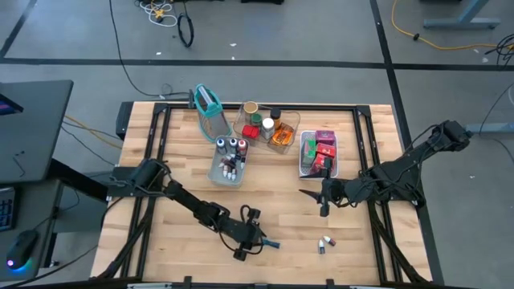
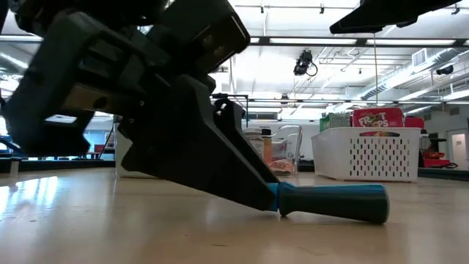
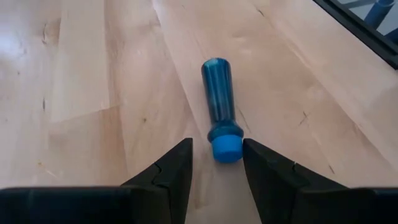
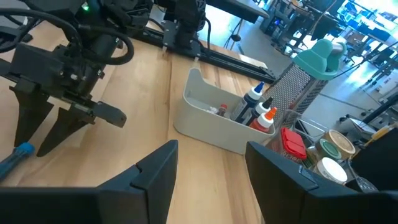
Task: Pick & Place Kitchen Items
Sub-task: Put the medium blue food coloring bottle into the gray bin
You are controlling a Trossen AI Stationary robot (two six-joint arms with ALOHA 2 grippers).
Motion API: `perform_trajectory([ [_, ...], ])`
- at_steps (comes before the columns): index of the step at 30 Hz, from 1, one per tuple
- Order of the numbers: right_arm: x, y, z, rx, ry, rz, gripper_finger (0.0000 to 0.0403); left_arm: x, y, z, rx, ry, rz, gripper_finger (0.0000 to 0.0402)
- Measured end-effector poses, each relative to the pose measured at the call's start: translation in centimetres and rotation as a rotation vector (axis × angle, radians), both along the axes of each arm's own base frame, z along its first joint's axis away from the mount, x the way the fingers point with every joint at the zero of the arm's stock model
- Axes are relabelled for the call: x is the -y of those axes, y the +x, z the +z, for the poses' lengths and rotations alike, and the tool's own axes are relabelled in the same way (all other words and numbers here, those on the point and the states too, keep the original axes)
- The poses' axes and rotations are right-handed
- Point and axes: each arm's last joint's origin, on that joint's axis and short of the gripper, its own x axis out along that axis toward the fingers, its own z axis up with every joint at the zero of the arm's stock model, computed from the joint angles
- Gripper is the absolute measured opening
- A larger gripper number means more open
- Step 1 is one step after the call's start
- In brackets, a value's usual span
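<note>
A dark blue tube with a light-blue cap [image 3: 219, 93] lies flat on the wooden table near its front edge [image 1: 271, 243]. My left gripper [image 3: 217, 148] is low over the table, slanting down, open. Its two fingertips stand on either side of the tube's capped end [image 3: 227, 149]. The low view shows the tube [image 2: 337, 202] lying on its side, sticking out from under the dark finger. My right gripper [image 1: 324, 195] hangs open and empty above the table's right half, in front of the white basket. My left gripper has the tube's light-blue cap [image 3: 227, 151] between its open fingers, coming along the tube from its cap end. A gap shows on one side. The other finger [image 3: 261, 165] lies close against the cap, and I cannot tell whether it touches. The tube rests on the table.
At the back stand a grey tray of small bottles [image 1: 229, 163], a clear tray of jars [image 1: 273, 128], a white basket of packets [image 1: 319, 152] and an upright teal-rimmed holder [image 1: 207, 102]. Two tiny vials [image 1: 325, 243] lie near the front right.
</note>
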Motion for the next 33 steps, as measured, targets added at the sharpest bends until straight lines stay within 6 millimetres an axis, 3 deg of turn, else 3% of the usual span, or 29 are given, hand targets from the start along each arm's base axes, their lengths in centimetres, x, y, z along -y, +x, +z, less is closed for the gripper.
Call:
perform_trajectory([
  [14,0.0,0.0,0.0,-0.003,-0.014,0.005,0.0199,-1.0,0.6,0.1,0.017,0.012,-0.004,0.0148],
  [23,0.0,0.0,0.1,0.006,-0.009,0.006,0.0199,-0.7,2.2,-3.4,0.053,0.0,-0.047,0.0145],
  [33,0.0,0.0,0.1,0.002,-0.01,0.006,0.0199,-0.6,2.5,-2.4,0.066,0.022,-0.023,0.0071],
])
